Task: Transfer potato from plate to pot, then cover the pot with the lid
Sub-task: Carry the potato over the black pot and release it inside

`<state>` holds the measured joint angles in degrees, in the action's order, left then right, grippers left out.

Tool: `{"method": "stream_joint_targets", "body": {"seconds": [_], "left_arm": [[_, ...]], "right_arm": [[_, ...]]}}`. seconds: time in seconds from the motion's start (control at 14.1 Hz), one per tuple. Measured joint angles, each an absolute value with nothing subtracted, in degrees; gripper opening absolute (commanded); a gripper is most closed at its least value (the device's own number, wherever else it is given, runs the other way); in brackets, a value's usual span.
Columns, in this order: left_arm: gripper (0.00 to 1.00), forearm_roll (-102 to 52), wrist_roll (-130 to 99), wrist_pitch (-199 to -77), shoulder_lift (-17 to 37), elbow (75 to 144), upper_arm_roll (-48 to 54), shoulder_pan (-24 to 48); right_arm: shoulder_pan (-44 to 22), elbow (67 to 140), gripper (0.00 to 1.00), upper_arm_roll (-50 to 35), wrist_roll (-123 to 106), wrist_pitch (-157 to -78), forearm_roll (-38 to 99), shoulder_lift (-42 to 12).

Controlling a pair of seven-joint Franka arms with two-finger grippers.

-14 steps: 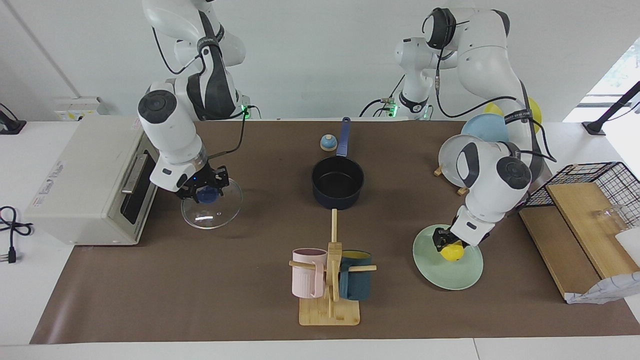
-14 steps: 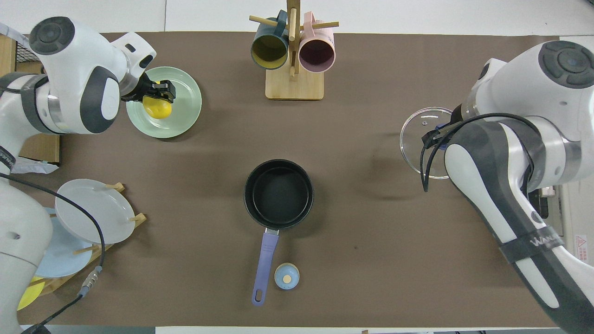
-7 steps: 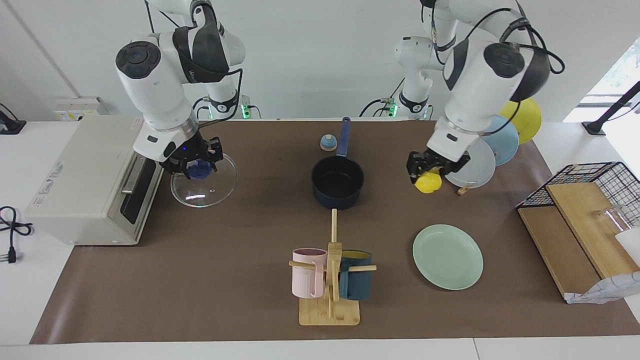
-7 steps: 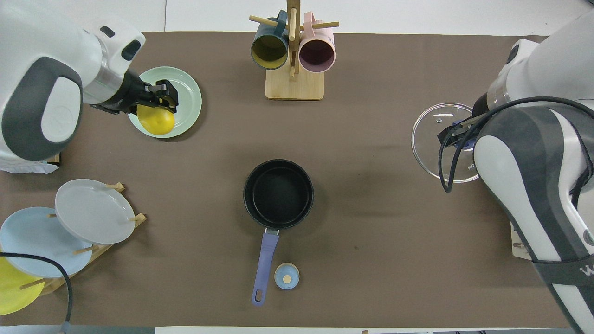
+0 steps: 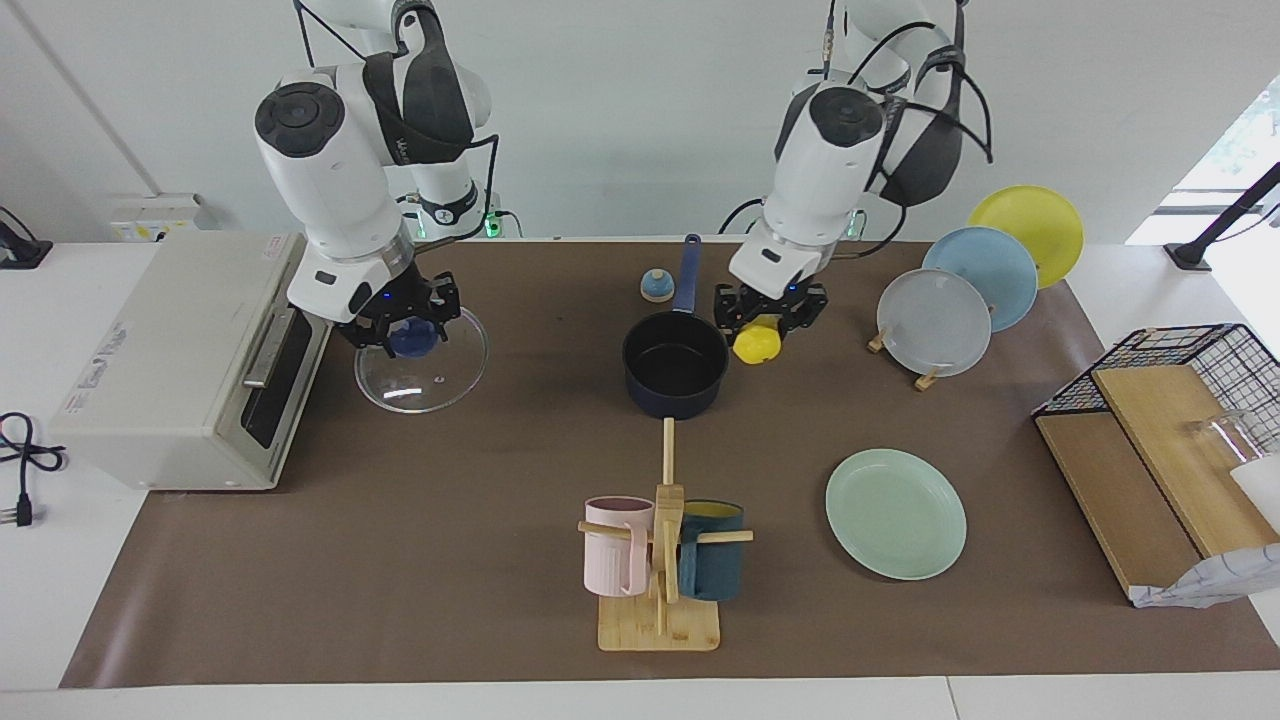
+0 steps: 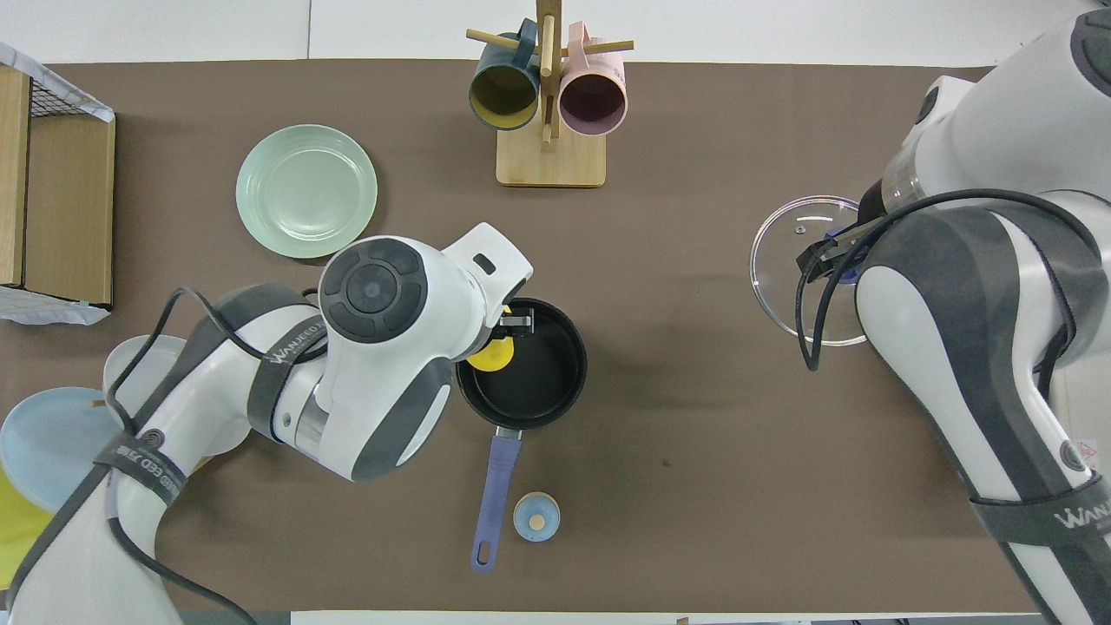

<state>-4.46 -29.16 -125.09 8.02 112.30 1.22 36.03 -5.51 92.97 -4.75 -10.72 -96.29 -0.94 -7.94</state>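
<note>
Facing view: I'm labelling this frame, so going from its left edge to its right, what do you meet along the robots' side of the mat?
Toaster oven → lid in the right hand → pot → potato in the left hand → grey plate.

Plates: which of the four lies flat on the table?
The mint-green plate, alone toward the left arm's end; the grey, blue and yellow plates stand upright in their rack.

Robot lab: two arms, staged kitchenware.
</note>
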Motion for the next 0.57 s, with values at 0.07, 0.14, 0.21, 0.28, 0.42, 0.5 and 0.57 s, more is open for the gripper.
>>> {"method": "stream_joint_targets", "body": {"seconds": [0.07, 0.14, 0.21, 0.28, 0.42, 0.5, 0.57], "left_arm": [[0.00, -4.5, -29.2, -127.0, 8.3, 114.1, 1.2, 36.7], [0.00, -4.5, -29.2, -128.1, 8.5, 115.2, 1.1, 37.1], [0.00, -4.5, -29.2, -128.9, 8.8, 115.8, 1.1, 37.5], [0.00, -4.5, -29.2, -129.5, 9.2, 116.1, 1.0, 38.1], [0.00, -4.5, -29.2, -130.7, 10.3, 116.3, 1.0, 39.3], [0.00, -4.5, -29.2, -131.3, 10.9, 116.5, 1.0, 39.9], [0.00, -4.5, -29.2, -132.0, 11.6, 116.7, 0.9, 40.3]], "right_arm": [[-5.5, 93.0, 0.00, -4.7, -10.7, -96.4, -0.9, -7.9], [-5.5, 93.0, 0.00, -4.7, -10.7, -96.5, -0.9, -8.0], [-5.6, 93.0, 0.00, -4.7, -10.7, -96.6, -0.9, -8.0], [-5.6, 93.0, 0.00, -4.7, -10.7, -96.8, -1.0, -8.0], [-5.6, 93.0, 0.00, -4.7, -10.7, -97.2, -1.0, -8.0], [-5.6, 93.0, 0.00, -4.7, -10.7, -97.3, -1.0, -8.1], [-5.6, 93.0, 0.00, -4.7, -10.7, -97.3, -1.0, -8.1]]}}
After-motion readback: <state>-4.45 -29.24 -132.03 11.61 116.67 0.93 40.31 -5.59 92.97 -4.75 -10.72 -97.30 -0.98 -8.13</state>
